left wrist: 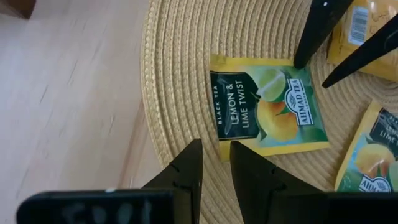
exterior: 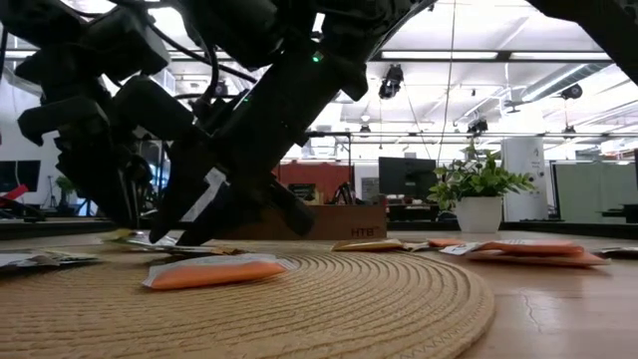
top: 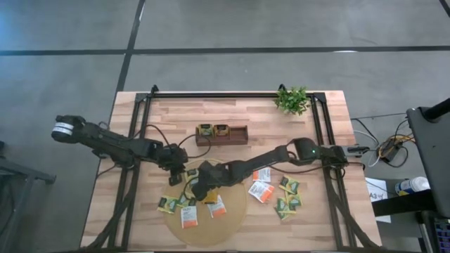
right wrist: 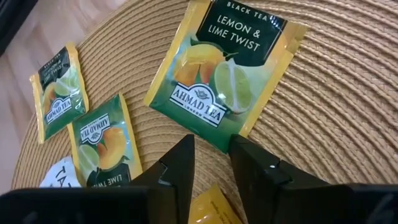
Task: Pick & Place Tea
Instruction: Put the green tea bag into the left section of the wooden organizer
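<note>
Just ahead of the right gripper (right wrist: 210, 152) lies a lemon-lime sachet (right wrist: 227, 71).

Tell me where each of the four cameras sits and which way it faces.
High: overhead, straight down on the table; both arms show.
Low: table height, level across the round mat; arms drop in from above.
Left wrist: on the left arm, past the left hand onto a lemon-lime sachet.
Right wrist: past the right hand onto another sachet.
Both wrist views share the mat; the left wrist view also catches the right hand's fingers.
</note>
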